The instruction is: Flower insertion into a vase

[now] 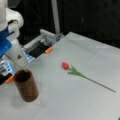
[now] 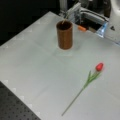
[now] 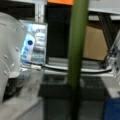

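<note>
Tulip (image 1: 75, 72) lying mid-table, vase (image 1: 26, 85) apart, gripper holding a thin green stem

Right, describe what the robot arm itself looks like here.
In a front view the arm shows at the left edge: rounded glossy white shells, with a bright blue part partway down. Its white base carries a small dark mark. The tool is partly in view. The flower and vase are untouched.

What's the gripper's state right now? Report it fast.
Gripper: partly visible in one front view and the wrist view, holding a thin green stem. The flower lies flat on the table, apart from the upright vase.
</note>
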